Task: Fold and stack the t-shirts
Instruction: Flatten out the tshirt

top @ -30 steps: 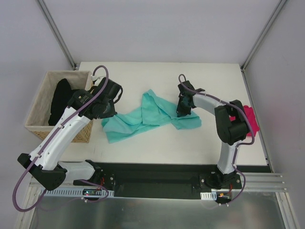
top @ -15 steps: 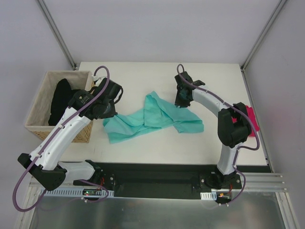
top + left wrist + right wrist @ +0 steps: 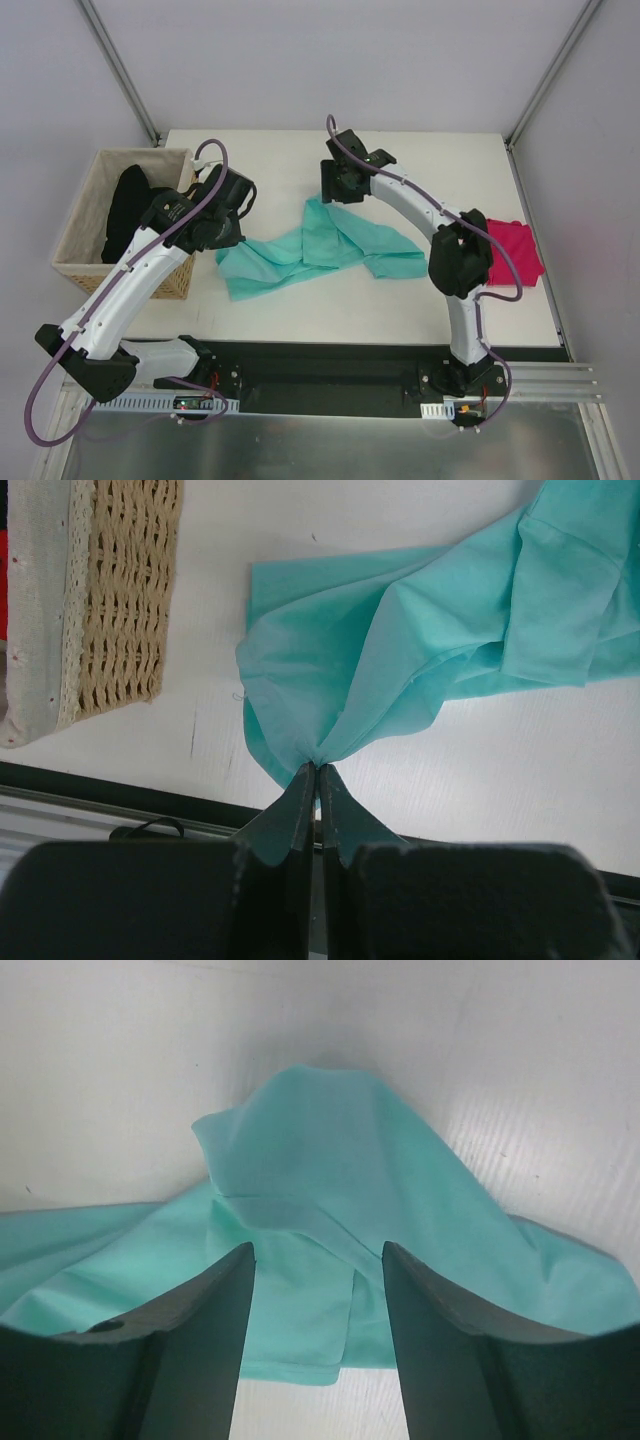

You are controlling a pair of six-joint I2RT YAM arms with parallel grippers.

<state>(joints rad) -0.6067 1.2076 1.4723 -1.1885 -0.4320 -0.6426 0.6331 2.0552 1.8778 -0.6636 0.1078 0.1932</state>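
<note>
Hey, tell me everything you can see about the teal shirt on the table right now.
The teal t-shirt is thin, soft, plain mint-green cloth, unfolded and crumpled into a wrinkled band across the white table. The left claw is shut on its left corner, gathering the cloth into pleats near the wicker basket. The right claw is open over its far peak, not gripping it.

no readable text, no labels, no brands, no numbers in any view
</note>
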